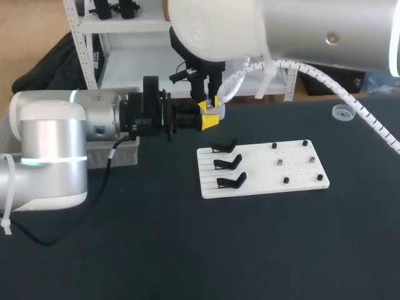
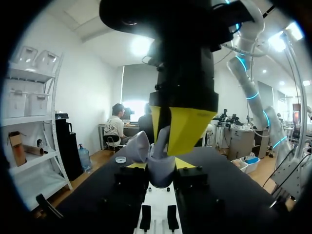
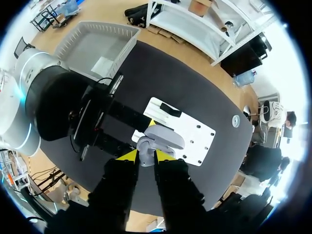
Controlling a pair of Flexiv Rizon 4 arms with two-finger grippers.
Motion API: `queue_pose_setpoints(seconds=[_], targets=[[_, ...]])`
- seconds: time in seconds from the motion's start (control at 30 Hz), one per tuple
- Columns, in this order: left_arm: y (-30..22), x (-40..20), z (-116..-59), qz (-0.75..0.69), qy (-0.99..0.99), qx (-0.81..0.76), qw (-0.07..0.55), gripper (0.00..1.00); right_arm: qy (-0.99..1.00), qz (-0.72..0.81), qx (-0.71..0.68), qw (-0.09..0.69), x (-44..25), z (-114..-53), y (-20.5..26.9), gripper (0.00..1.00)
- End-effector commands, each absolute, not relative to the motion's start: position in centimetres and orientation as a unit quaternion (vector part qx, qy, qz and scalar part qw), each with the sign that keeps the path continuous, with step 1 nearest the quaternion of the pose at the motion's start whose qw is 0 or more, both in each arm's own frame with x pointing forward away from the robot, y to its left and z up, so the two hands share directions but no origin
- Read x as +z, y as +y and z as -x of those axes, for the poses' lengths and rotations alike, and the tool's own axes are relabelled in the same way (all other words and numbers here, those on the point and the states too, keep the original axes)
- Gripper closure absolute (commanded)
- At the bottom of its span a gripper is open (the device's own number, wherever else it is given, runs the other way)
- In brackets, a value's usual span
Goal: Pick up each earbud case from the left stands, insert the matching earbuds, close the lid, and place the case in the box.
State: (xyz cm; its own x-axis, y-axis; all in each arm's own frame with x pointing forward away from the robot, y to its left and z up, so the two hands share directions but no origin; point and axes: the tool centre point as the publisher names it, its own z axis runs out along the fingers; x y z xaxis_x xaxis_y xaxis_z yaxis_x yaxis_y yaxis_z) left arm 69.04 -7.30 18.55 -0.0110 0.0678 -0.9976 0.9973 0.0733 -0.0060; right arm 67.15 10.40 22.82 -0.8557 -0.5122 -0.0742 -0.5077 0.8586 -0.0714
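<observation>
At the far left of the dark bench (image 1: 187, 250) a grey box (image 1: 128, 150) sits behind the left arm (image 1: 50, 150), well apart from the white board. That arm lies level across the bench, and its left pincer (image 1: 209, 120) is closed on the lower body of the grey earbud case (image 1: 215, 112), holding it in the air above the bench, behind the board's left end. In the left wrist view the case's lid (image 2: 138, 146) stands open, tilted to one side. The right pincer (image 1: 210, 101) comes straight down from above, and its narrow-set yellow tips hold a small grey earbud at the same open case. To the right lies the white board (image 1: 300, 156), with three black stands (image 1: 227, 163) in a column at its left end and small dark pegs (image 1: 285, 180) dotted over its right half. Beyond it, near the bench's far right edge, sits a small clear round cap (image 1: 342, 112).
</observation>
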Motion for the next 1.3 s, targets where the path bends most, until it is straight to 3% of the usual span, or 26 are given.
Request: queue_pose_setpoints(seconds=[0.03, 0.57, 0.67, 0.73, 1.3], targets=[[-7.30, 18.65, -69.01, -0.495, 0.536, -0.466, 0.500, 1.00, 0.962, 0.269, -0.028, 0.043, 22.78, -67.47, 10.53, 1.00], [-7.30, 18.65, -69.01, -0.495, 0.536, -0.466, 0.500, 1.00, 0.950, 0.307, -0.050, 0.042, 22.54, -67.28, 10.78, 1.00], [-7.30, 18.65, -69.01, -0.495, 0.536, -0.466, 0.500, 1.00, 0.950, 0.306, -0.049, 0.044, 22.68, -67.28, 10.70, 0.79], [-7.30, 18.65, -69.01, -0.495, 0.536, -0.466, 0.500, 1.00, 0.950, 0.305, -0.049, 0.045, 22.82, -67.30, 10.66, 0.74], [-7.30, 18.65, -69.01, -0.495, 0.536, -0.466, 0.500, 1.00, 0.951, 0.301, -0.053, 0.051, 23.25, -67.44, 10.26, 0.72]])
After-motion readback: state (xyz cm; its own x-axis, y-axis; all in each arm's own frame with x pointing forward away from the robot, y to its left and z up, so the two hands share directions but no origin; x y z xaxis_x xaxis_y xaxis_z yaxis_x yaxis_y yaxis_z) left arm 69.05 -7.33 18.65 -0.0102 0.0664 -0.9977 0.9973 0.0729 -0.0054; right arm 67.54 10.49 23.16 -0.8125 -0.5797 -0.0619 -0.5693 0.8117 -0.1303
